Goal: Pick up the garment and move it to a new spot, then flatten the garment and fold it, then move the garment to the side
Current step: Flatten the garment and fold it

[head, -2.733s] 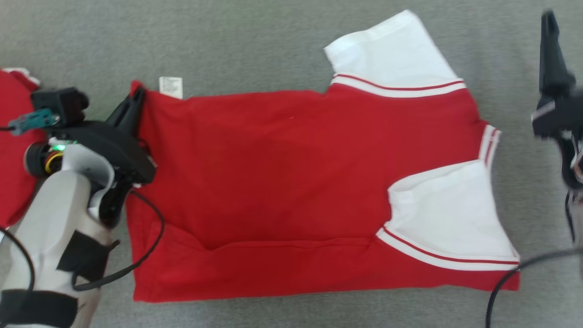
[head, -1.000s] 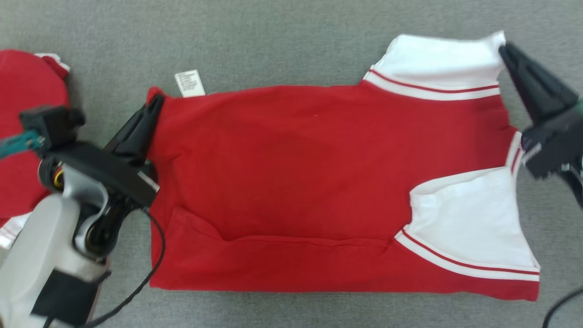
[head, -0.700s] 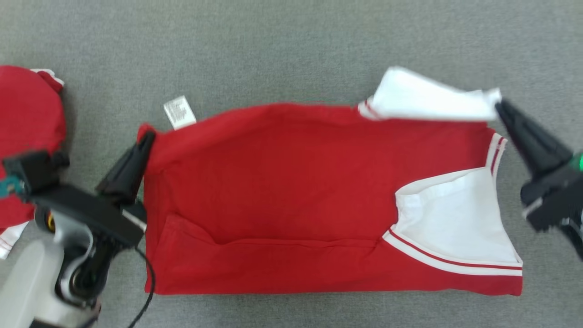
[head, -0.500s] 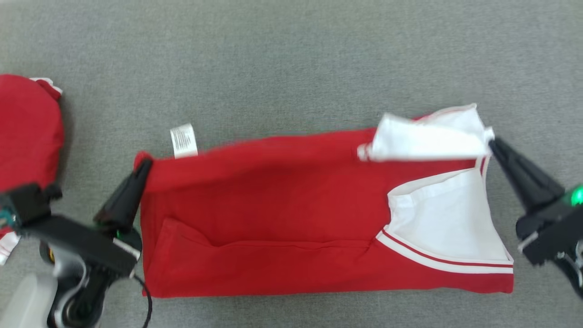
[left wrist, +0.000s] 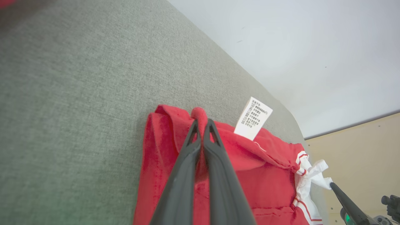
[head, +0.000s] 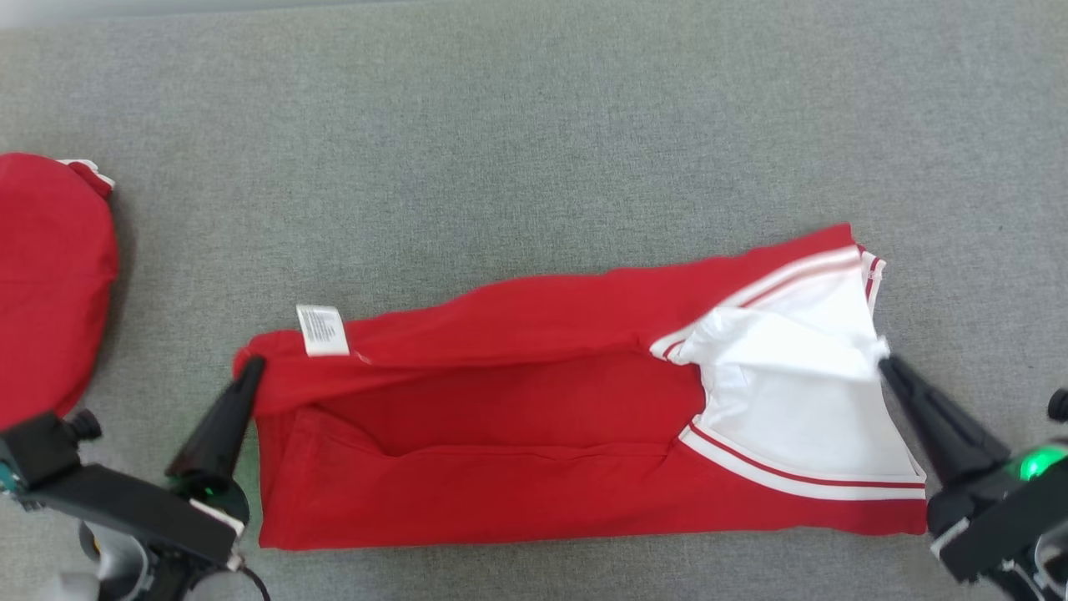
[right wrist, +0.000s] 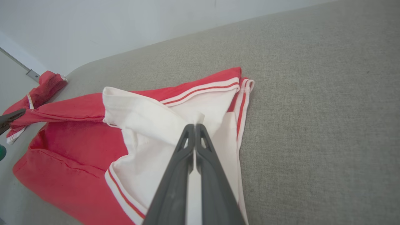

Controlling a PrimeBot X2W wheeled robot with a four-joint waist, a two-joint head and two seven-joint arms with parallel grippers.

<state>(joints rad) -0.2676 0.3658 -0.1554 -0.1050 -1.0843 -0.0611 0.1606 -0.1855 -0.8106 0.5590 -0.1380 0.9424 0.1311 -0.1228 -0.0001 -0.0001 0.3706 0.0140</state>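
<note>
The garment is a red shirt with white sleeves, lying across the grey surface and partly folded toward me. Its far edge is lifted and pulled over the lower half. My left gripper is shut on the red hem corner at the left end, beside the white care label. The left wrist view shows that red corner pinched between my dark fingers. My right gripper is shut on the tip of the white sleeve at the right end. In the right wrist view, white cloth bunches at the fingertips.
Another red garment lies bunched at the left edge of the grey surface. Bare grey fabric stretches beyond the shirt and to its right. The right wrist view shows a pale wall behind the surface's rounded far edge.
Both grippers have pulled the shirt's far edge toward me, folding it over the lower half. The lifted white sleeve now lies over the near sleeve. The head view has also shifted.
</note>
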